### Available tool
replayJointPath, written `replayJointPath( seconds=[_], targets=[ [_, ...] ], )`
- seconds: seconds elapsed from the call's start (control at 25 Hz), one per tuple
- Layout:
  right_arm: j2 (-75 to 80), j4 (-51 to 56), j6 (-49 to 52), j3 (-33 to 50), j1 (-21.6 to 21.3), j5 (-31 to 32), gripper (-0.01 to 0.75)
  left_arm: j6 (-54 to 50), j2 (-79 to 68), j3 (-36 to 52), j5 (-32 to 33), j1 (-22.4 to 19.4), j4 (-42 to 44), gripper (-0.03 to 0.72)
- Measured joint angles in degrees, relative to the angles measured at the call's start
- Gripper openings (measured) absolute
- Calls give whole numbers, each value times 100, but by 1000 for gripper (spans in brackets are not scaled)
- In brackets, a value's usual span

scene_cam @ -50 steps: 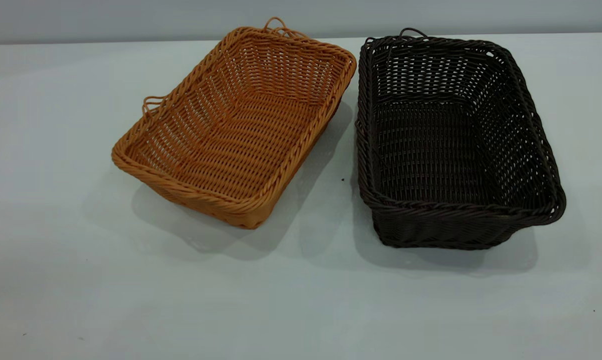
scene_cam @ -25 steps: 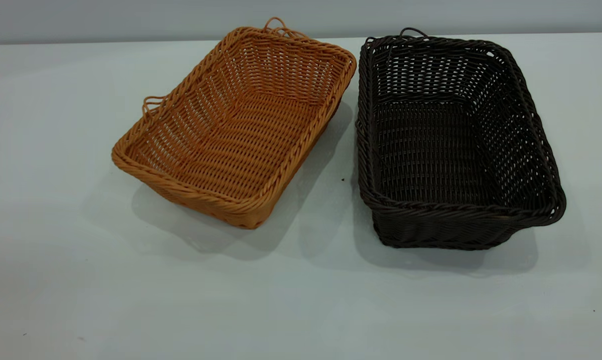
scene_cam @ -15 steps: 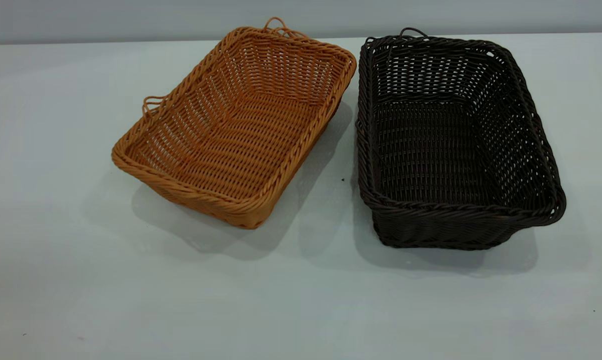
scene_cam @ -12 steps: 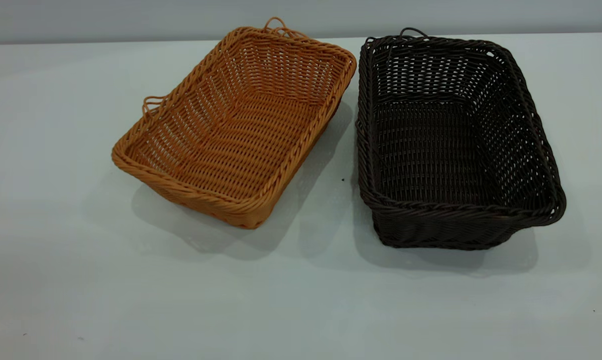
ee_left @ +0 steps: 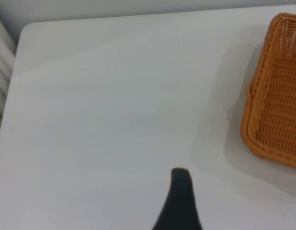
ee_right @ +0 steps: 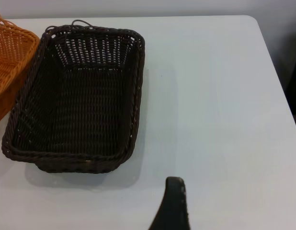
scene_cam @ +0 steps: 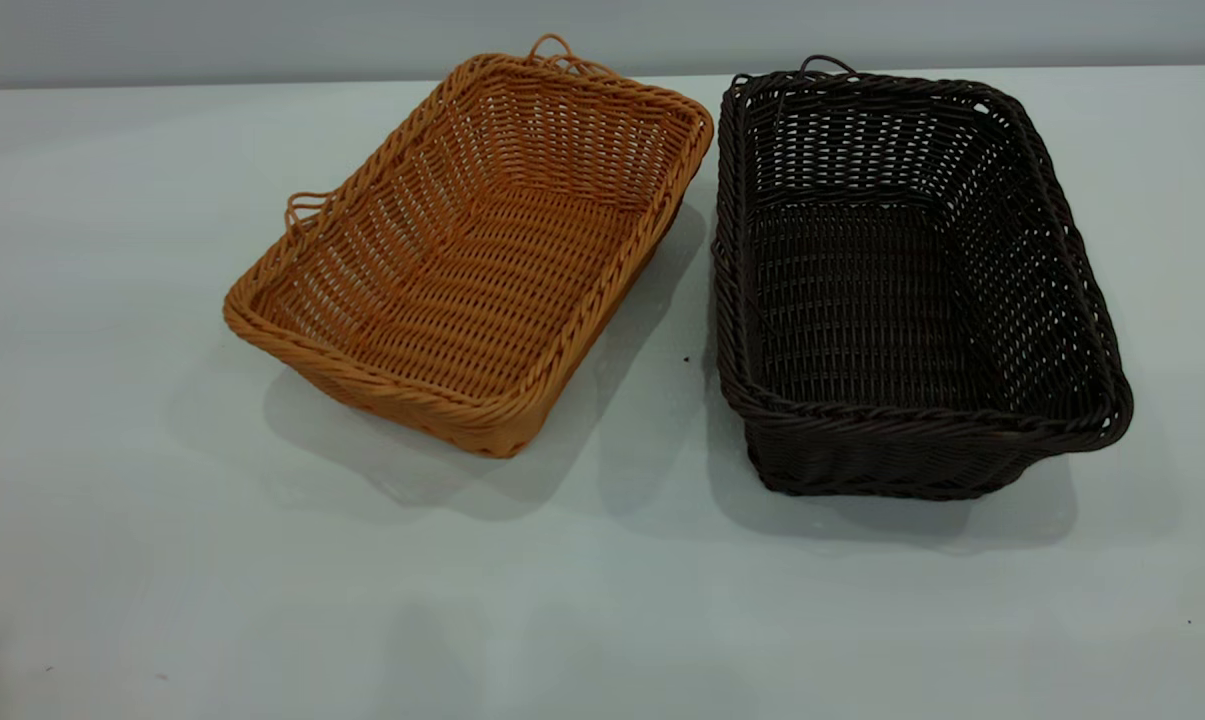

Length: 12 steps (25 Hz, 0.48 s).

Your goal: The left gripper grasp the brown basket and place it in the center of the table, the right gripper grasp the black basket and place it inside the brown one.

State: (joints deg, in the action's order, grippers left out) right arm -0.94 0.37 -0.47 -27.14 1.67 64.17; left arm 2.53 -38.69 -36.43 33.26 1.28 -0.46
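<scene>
Both baskets sit by the bench's (scene_cam: pixel 112 300) far edge, brown basket (scene_cam: pixel 472 250) beside black basket (scene_cam: pixel 912 280), no labels. Can't tell either claw's state: left claw (ee_left: pixel 179 199), right claw (ee_right: pixel 173 203).

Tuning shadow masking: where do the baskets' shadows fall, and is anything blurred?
Exterior view: soft shadows spread toward the camera from the brown basket and black basket. Left wrist view: the left gripper is a blurred dark shape. Right wrist view: right gripper likewise.

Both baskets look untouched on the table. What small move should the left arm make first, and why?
Probably ease the left gripper toward the near rim of the orange-tan woven wicker basket. It hangs over bare white table, well short of that basket, which sits apart from the dark woven wicker basket.
</scene>
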Motion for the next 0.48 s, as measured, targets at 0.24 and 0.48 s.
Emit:
replayJointPath(
  seconds=[0.24,0.48],
  targets=[
    [0,0,0,0,0,0,584,974,-2633,-848,-762,33,-1063,563],
    [0,-37,47,0,0,-4,584,1972,-4837,-1978,-1385,490,-1852,563]
  ],
)
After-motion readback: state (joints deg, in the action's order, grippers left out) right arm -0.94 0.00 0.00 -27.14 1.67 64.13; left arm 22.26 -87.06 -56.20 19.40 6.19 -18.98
